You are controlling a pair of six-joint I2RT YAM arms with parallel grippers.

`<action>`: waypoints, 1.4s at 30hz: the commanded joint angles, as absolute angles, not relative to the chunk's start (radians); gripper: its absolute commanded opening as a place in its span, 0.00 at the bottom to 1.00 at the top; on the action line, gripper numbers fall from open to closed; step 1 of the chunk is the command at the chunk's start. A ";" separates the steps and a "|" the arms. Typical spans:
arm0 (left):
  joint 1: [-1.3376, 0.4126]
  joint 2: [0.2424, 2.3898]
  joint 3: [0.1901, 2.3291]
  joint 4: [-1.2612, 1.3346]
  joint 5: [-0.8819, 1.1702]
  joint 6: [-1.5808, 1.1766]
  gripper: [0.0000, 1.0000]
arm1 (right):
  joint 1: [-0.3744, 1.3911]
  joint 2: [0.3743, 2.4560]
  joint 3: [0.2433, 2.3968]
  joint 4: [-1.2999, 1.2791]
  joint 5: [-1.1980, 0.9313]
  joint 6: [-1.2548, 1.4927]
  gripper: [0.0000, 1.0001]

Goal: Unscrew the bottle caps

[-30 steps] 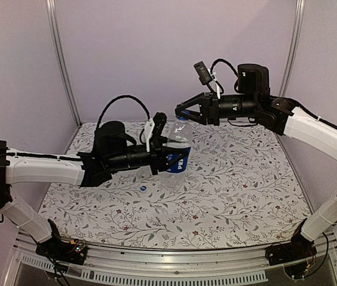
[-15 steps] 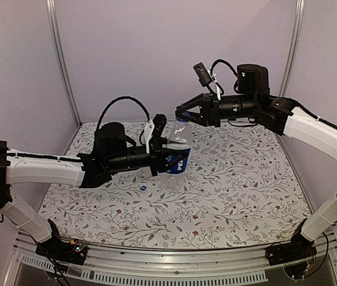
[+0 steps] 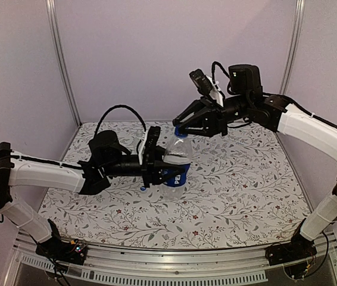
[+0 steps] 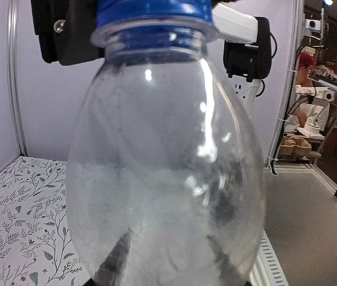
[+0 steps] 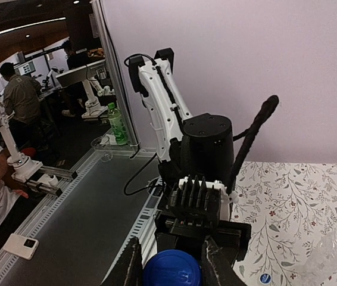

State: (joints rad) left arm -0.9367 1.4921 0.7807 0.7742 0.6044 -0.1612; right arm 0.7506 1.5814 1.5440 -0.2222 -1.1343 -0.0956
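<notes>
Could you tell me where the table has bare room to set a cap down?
Bare: the right half of the table, from the labelled bottle to the right edge, and the near strip along its front edge. Crowded: centre-left, where left gripper and right gripper meet on that bottle, near a loose cap.

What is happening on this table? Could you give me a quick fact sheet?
Left tool: shut on labelled bottle, holding it tilted
Right tool: shut on blue cap, still on that bottle
Loose blue cap: lying on the table near the left tool
Plain bottle: lying on the table, seen only from the right wrist view
</notes>
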 commanded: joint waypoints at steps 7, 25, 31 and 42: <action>-0.935 1.490 0.756 0.894 0.699 -0.145 0.28 | 0.755 1.592 1.596 -0.251 -1.218 -0.153 0.13; -0.989 1.462 0.801 0.716 0.067 -0.093 0.27 | 0.811 1.524 1.607 -0.184 -0.505 0.200 0.83; -0.991 1.483 0.777 0.800 0.062 -0.053 0.28 | 0.824 1.551 1.604 -0.192 -0.462 0.163 0.75; -0.967 1.499 0.756 0.889 0.052 -0.005 0.31 | 0.835 1.558 1.595 -0.221 -0.512 0.108 0.67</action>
State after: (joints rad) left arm -0.9768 1.4830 0.7509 0.8402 0.0662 -0.0315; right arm 0.8219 1.5513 1.5833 -0.1997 -0.5076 0.1406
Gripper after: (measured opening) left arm 0.345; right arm 0.678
